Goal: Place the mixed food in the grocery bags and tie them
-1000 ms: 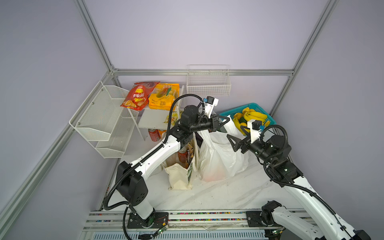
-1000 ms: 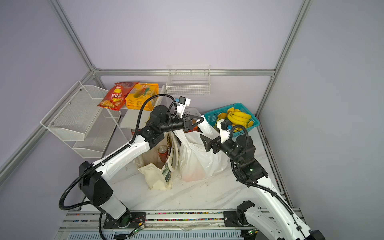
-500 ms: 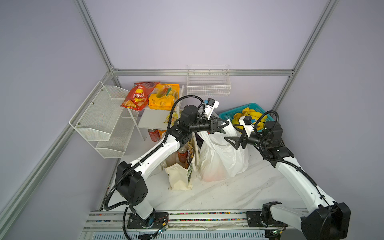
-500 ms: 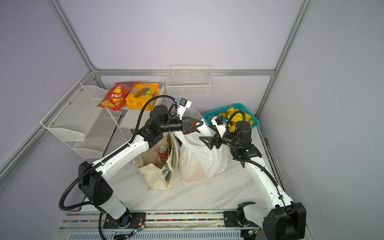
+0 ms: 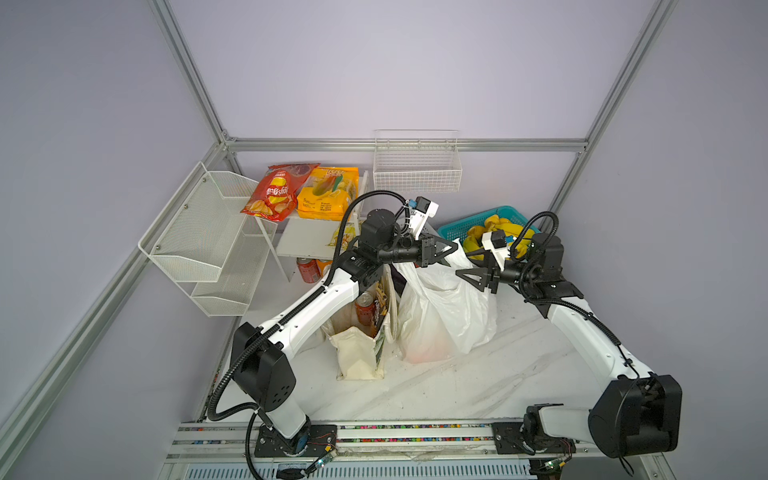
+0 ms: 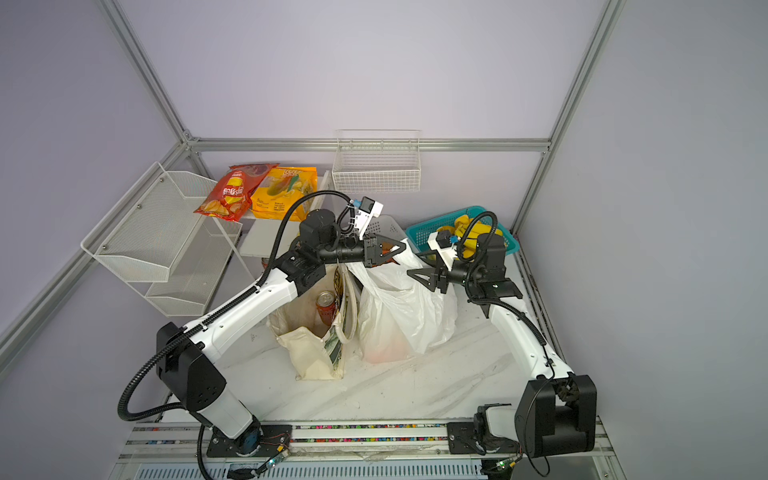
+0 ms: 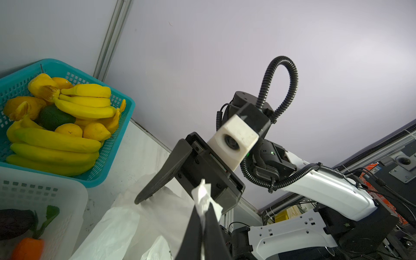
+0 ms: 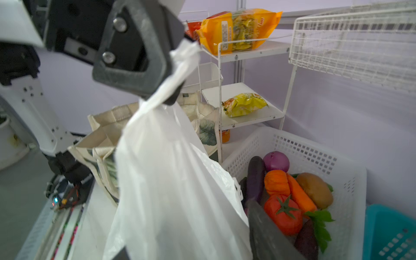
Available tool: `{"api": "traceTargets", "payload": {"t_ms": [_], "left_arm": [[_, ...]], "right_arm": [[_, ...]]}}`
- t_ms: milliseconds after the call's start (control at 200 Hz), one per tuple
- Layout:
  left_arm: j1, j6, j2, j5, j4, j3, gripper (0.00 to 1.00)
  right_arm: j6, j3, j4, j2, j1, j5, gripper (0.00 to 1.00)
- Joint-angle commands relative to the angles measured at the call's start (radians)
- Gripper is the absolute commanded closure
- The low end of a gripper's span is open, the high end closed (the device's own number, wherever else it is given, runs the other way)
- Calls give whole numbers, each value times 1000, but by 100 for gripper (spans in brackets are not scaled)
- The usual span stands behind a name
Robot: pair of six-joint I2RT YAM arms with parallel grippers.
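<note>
Nearest me, the cream canvas tote [image 5: 357,353] stands open, with the reddish-brown drink can [image 5: 365,307] upright inside. Touching its side is the thin white plastic carrier bag [image 5: 440,316]. My left gripper [image 5: 451,249] is clamped on the bag's bunched handle. My right gripper [image 5: 463,275] has its jaws apart around the bag's upper film. Behind sits the teal lattice basket [image 5: 453,226] of bananas.

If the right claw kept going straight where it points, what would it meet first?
The right claw would probably meet the white plastic bag, just below the top the left claw pinches.
</note>
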Motion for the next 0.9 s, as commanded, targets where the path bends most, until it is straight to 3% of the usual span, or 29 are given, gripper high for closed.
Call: {"api": "traceTargets", "payload": {"t_ms": [0,180,440,705,895], "left_arm": [[8,9,13,10,18,115,96],[7,22,12,2,3,149,71],[-25,206,-63,-48,-29,164,31],[-35,356,-171,-73,-119,113,17],[-33,396,-272,-56,-165,52,12]], "right_arm": [[-14,18,25,17,-4,-66,63],[109,-26,113,-11,-5,63,87],[295,-50,155,-42,-8,238,95],[353,-73,148,-61,-8,320,96],[365,-78,158,-55,-7,330,97]]}}
